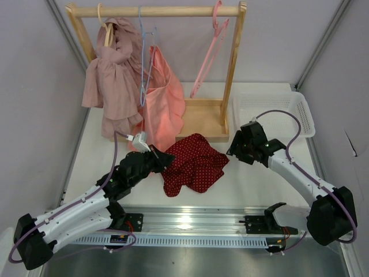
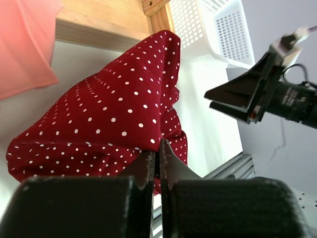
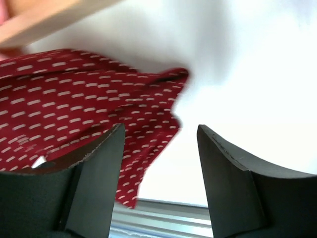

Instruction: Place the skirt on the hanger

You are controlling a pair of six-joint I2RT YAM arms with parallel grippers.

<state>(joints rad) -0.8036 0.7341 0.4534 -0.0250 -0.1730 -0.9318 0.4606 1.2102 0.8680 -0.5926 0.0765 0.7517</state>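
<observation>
The dark red polka-dot skirt (image 1: 193, 163) hangs crumpled over the white table in front of the wooden rack. My left gripper (image 1: 163, 159) is shut on the skirt's left edge; in the left wrist view the skirt (image 2: 109, 114) bulges up from the closed jaws of that gripper (image 2: 158, 148). My right gripper (image 1: 233, 149) is open and empty, just right of the skirt's right edge; the right wrist view shows the skirt (image 3: 74, 99) to the left of its gripper (image 3: 161, 134). The pink hanger (image 1: 210, 49) hangs on the rack's rail at the right.
The wooden rack (image 1: 167, 11) also carries a dusty-pink ruffled garment (image 1: 112, 75) and a salmon-pink garment (image 1: 164, 98) on a light blue hanger (image 1: 144, 52). A white basket (image 1: 305, 112) stands at the right. A metal rail (image 1: 190, 222) runs along the near edge.
</observation>
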